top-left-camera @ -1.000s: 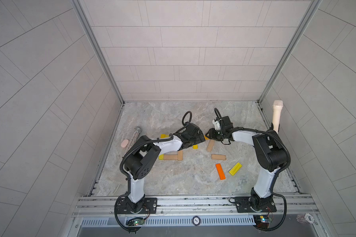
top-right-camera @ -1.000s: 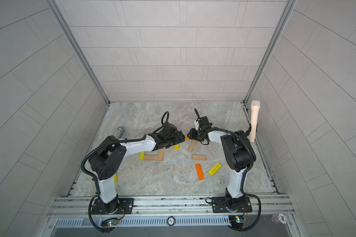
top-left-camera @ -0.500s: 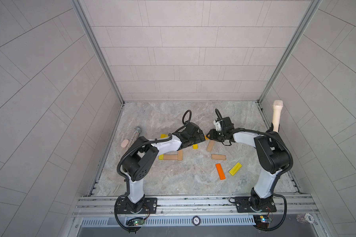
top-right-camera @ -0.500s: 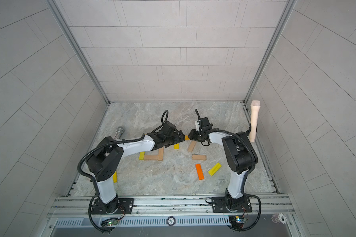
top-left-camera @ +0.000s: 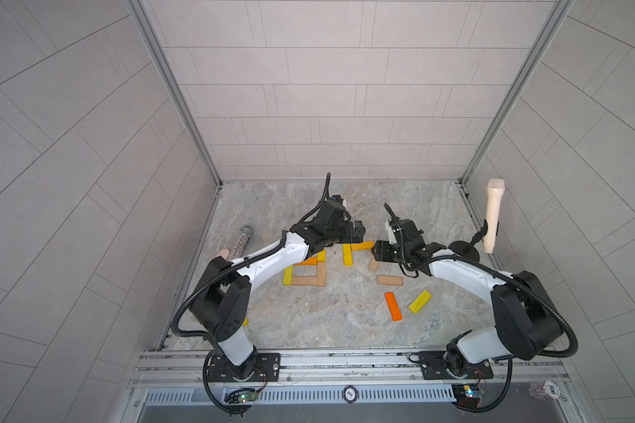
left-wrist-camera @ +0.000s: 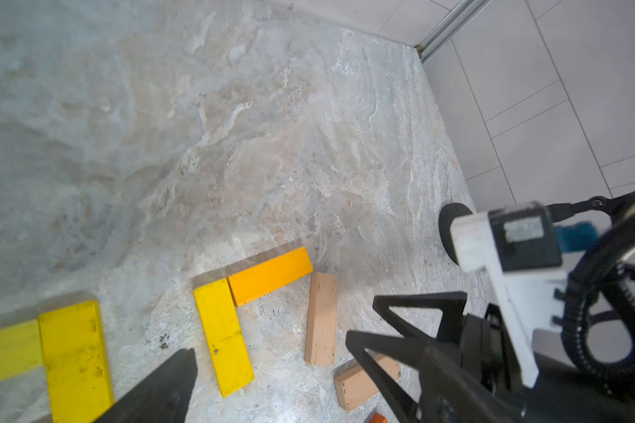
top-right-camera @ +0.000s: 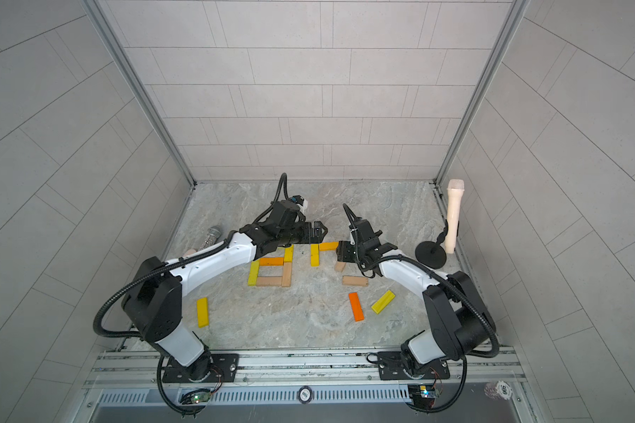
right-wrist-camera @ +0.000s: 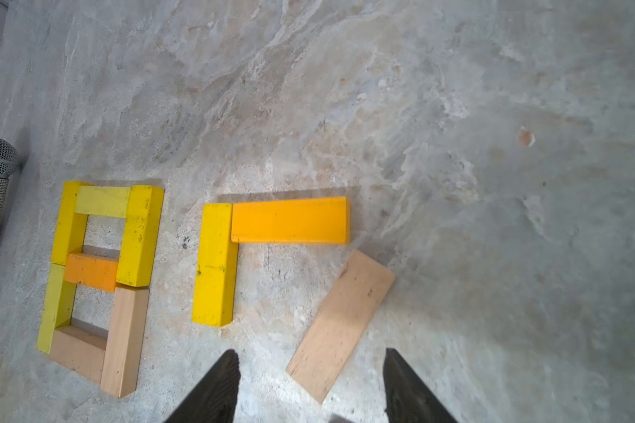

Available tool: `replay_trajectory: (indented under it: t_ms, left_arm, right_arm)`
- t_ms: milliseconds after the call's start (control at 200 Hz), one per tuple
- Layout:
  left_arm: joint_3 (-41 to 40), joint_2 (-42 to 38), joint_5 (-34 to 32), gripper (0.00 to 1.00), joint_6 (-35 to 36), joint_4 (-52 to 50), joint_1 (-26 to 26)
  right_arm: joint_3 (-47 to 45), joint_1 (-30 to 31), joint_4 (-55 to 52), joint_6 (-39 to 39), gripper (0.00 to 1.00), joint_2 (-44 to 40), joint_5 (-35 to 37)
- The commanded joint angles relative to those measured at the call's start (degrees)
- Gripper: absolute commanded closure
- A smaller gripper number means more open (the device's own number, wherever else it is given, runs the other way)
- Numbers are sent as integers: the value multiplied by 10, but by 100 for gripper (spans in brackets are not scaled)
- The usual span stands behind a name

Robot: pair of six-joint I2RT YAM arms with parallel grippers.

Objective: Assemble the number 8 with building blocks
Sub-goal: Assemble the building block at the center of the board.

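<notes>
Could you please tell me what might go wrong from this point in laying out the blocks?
1. The tan block lies slanted, one corner near the orange block. Straightening it with the open right gripper could push that block away from the yellow block.
2. The open left gripper sits close to that corner and might bump it.

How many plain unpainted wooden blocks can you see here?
4. The bottom bar and lower-right bar of the finished eight, a tilted bar by the right gripper, a loose bar lying alone nearby. More could be hidden.
</notes>
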Motion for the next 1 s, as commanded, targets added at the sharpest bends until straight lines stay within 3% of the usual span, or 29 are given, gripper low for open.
replay_trajectory:
  t_ms: [0, 230, 375, 555, 720, 996]
  left_arm:
    - [48, -13, 45, 0, 75, -57, 20]
    - [97, -5, 75, 0, 135, -91, 58]
    - [89, -12, 87, 0, 134, -84, 77]
    - [50, -29, 90, 0, 125, -48, 88]
    - [58, -31, 99, 0, 93, -71, 93]
    - [50, -48, 94, 0, 100, -69, 93]
  right_arm:
    - [-19, 23, -37, 26, 32, -32, 79]
    - [-57, 58, -44, 78, 30, -56, 148]
    - [-72, 69, -38, 90, 31, -56, 160]
    - [-70, 70, -39, 94, 31, -49, 159]
    - [-73, 73, -27, 97, 32, -28, 152]
    - [-39, 95, 14, 88, 33, 36, 137]
